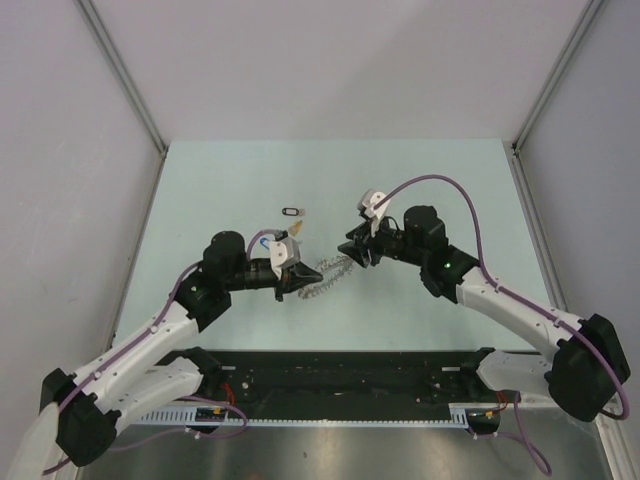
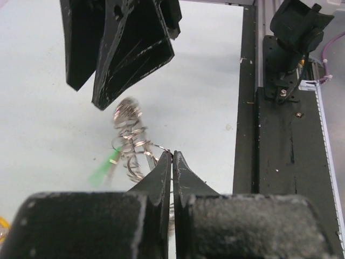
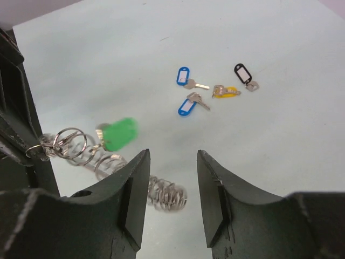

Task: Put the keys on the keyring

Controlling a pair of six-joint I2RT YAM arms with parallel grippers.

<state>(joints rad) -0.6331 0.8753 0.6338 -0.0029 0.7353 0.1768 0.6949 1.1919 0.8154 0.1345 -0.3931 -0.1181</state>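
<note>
Well, your left claw [image 2: 172, 160] was clamped fully shut on a wire loop of the keyring [image 3: 166, 195], low in the middle of its own wrist view. The keyring hung stretched like a loose coil from that grip toward your right claw [image 3: 172, 181], near the centre of the top view. Your right claw stood partly open, its two fingers apart; the coil's far end showed in the gap between them, just right of the finger on the left of the right wrist view, and you could not tell whether the two touched. A green-tagged key [image 3: 119, 133] hung at the coil, left of centre in that view, blurred. The other keys lay loose on the table [image 1: 420, 190] in the upper right of the right wrist view, well apart from the keyring: a blue-tagged key [image 3: 183, 75]; a second blue-tagged key [image 3: 185, 108] just below it; a yellow-tagged key [image 3: 229, 91] to their right; a black-tagged key [image 3: 242, 72] just beside the yellow one.
</note>
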